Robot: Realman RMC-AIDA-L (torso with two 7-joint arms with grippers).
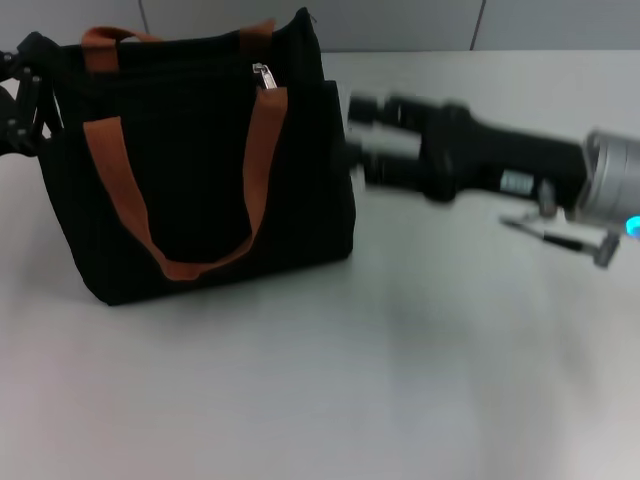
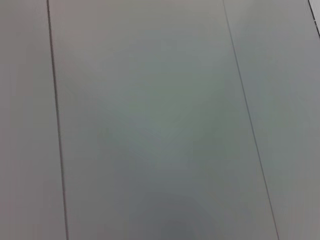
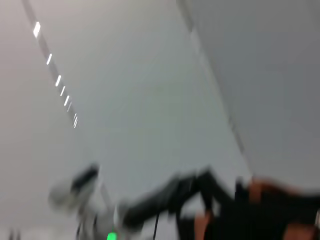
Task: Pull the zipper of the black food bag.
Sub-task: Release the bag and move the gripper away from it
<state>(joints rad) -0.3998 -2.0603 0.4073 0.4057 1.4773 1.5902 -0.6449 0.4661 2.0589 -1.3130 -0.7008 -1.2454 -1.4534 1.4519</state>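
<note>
Right claw beside the bag's end, left claw at the bag's other end, zipper untouched.

The boxy black fabric food bag (image 1: 200,170) with rust-orange webbing strap handles (image 1: 255,165) stands upright on the pale grey table (image 1: 400,380). The right gripper (image 1: 352,140) reaches in level from the right, its tip just beside the bag's right end wall; its fingers are partly open. The small silver metal zipper pull tab (image 1: 263,76) sits on the bag's top edge, up and to the left of that claw, apart from it, just above one orange strap. The left gripper (image 1: 22,100) is at the bag's left end, up against the fabric; its finger state cannot be told. The left wrist view shows only grey panelled wall (image 2: 150,120).
</note>
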